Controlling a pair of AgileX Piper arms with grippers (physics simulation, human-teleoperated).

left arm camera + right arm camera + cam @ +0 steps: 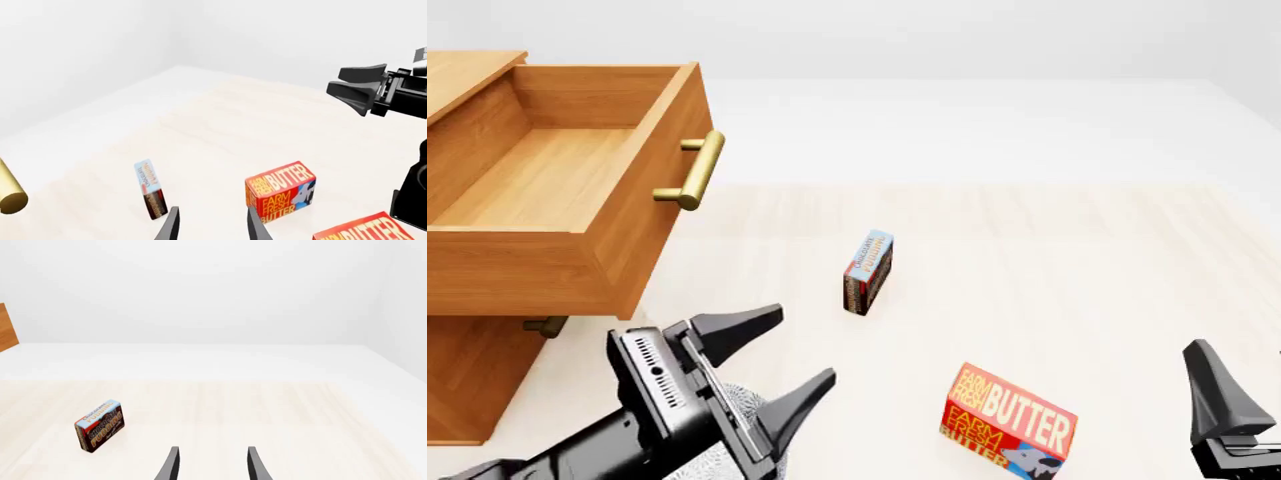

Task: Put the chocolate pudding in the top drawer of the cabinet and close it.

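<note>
Pale wood tabletop [1094, 250] under blank white walls, both grippers' jaws spread wide and empty above it.

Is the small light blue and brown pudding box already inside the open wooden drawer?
No, the pudding box stands on the table, outside the drawer.

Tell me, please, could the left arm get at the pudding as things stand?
Probably yes. The left pincer is open and empty, and bare table lies between it and the pudding, which stands on edge apart from the butter box and the open top drawer.
</note>
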